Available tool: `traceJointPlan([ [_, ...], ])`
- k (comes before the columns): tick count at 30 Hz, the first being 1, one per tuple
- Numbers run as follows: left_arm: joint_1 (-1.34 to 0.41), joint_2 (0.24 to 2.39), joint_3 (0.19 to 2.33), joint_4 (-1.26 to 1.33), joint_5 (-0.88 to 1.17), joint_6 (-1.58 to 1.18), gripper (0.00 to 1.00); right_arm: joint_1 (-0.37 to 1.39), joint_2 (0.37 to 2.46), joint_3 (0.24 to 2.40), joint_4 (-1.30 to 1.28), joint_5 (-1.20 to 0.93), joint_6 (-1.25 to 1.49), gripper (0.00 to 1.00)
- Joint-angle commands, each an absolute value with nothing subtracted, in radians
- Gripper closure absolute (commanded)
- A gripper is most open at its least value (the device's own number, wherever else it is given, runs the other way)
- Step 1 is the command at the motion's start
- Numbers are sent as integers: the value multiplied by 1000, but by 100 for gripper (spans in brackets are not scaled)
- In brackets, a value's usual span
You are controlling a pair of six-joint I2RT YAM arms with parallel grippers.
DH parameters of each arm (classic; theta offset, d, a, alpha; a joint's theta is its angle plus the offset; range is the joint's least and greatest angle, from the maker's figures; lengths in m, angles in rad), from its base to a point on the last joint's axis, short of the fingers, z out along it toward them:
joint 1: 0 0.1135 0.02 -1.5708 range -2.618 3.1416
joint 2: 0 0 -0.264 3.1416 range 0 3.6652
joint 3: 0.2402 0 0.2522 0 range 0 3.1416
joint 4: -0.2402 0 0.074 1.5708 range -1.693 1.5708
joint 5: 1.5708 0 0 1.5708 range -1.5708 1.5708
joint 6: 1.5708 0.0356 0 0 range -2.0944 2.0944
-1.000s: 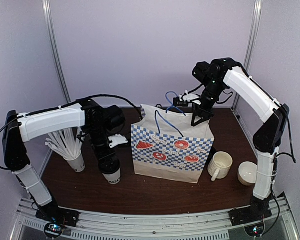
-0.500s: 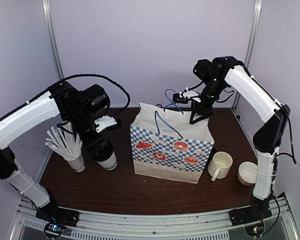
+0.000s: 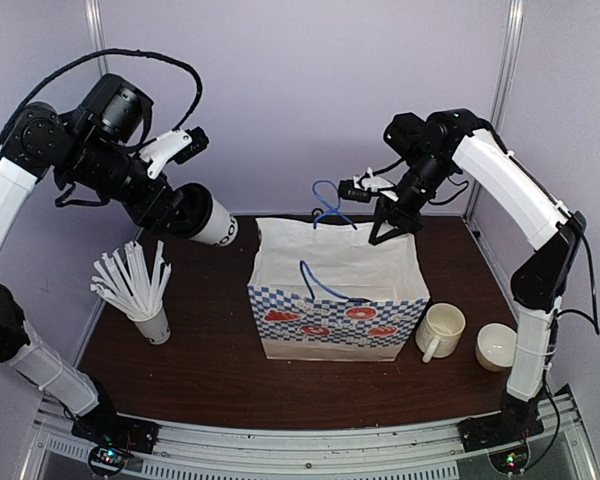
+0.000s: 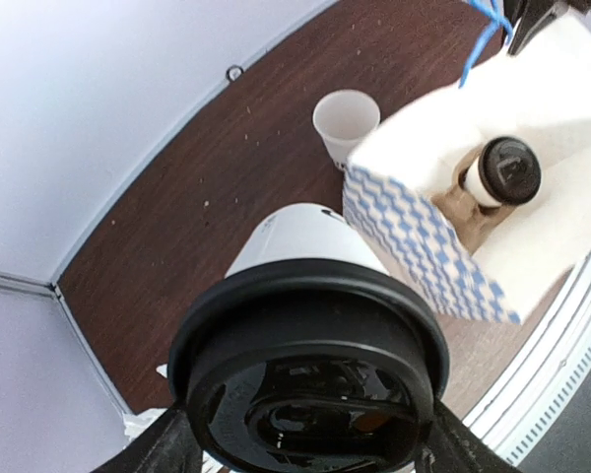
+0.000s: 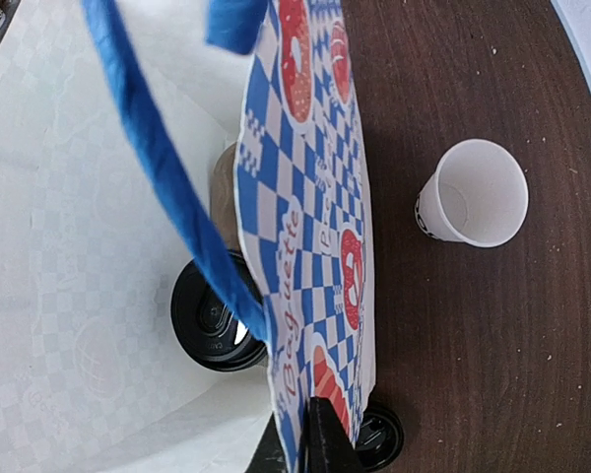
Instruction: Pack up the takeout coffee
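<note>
My left gripper (image 3: 176, 212) is raised high at the left, shut on a takeout coffee (image 3: 208, 220), a white paper cup with a black lid, tilted on its side. In the left wrist view the black lid (image 4: 310, 379) fills the foreground between the fingers. A second takeout coffee (image 4: 502, 169) stands inside the blue-checked paper bag (image 3: 335, 315), and its lid (image 5: 215, 313) shows in the right wrist view. My right gripper (image 3: 384, 228) is shut on the bag's rear rim (image 5: 320, 379), holding the bag open.
A plain white cup with straws (image 3: 152, 322) stands at the left. A cream mug (image 3: 441, 330) and a small cream bowl (image 3: 497, 345) sit right of the bag. Behind the bag are an empty paper cup (image 5: 473, 192) and a loose black lid (image 5: 382, 436).
My left arm lifted the coffee off the table, up and to the left, tipping it sideways. The right gripper closed on the bag's rim and the bag now gapes wider.
</note>
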State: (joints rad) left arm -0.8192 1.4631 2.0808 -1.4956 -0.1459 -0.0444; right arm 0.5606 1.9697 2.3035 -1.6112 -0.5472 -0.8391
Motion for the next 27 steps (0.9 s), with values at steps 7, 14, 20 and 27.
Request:
traceJointPlan([
  [7,-995,1415,2128,-1246,54,-31,39,645,1748,2118,-1412,-540,-765,95],
  [14,-1179,1464,2103,-1244,-1,-10,39,699,1675,1977,-1336,-478,-739,92],
  [20,-1294,1541,2119,-1323,-105,3,39,706,1614,1917,-1330,-490,-720,71],
  [27,-1363,1601,2096,-1337,-203,4,39,706,1516,1818,-1297,-523,-698,65],
])
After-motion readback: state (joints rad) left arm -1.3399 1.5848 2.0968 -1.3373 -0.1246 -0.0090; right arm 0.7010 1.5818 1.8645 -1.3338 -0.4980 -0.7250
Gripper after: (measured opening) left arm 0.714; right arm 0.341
